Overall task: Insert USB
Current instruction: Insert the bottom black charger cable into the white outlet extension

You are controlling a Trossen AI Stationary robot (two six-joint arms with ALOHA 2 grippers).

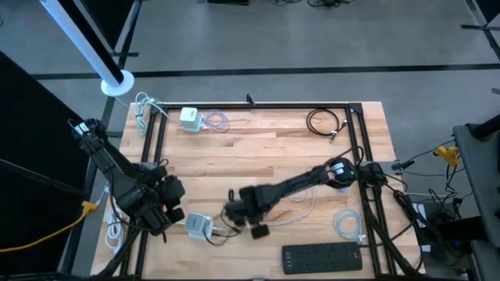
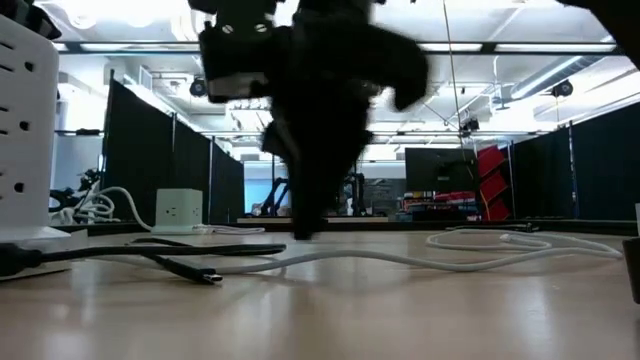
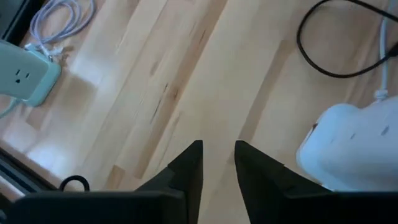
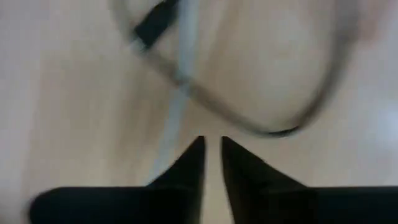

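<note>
Two arms work the table in the high view: our left gripper [image 1: 173, 212] waits at the table's seven o'clock beside the white charger block [image 1: 198, 225], while our right gripper [image 1: 248, 218] reaches in toward six o'clock, just past the dark USB cable [image 1: 226, 231] that runs from the block.

In the low view, the USB plug [image 2: 207, 277] lies flat on the wood at eight o'clock, dark with a metal tip, apart from the blurred right gripper hanging above it.

In the left wrist view, our fingers [image 3: 189, 163] stand a narrow gap apart, holding nothing; the charger block [image 3: 351, 146] sits at three o'clock.

In the right wrist view, our fingers [image 4: 193, 157] are nearly closed and empty, with the plug [image 4: 152, 26] at eleven o'clock, crossing a grey cable [image 4: 177, 99].

We judge that descending here could pinch the grey cable instead, or nudge the plug sideways.
</note>
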